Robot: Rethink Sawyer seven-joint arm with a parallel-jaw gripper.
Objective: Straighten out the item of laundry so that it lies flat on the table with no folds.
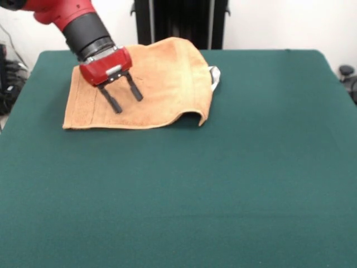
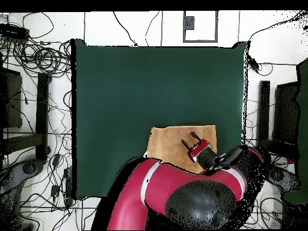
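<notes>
A: Front view. Golden-tan terry towel at far-left part of dark green surface, close to far edge. Mostly flat on left side; right side humped up, edge curled under at near-right corner. Small white tag poking out at right edge. Woven border band visible along left side.

B: Jaws?

A: Red gripper tilted over left half of towel, coming down from upper left on red and black arm. Jaws spread apart, nothing between them. Black fingertips low over the cloth; can't tell if touching.

B: Overhead view?

A: Towel near bottom edge of surface, right of centre. Reads as rough rectangle, lower part covered by arm. Gripper over right part of towel, jaws apart, empty, pointing up-left. Rest of green felt bare. Cables on white floor left of surface, dark stands at both sides.

B: Fold state?

A: Not flat. Raised hump plus tucked corner on tag side, seen in front view; overhead doesn't resolve it.
</notes>
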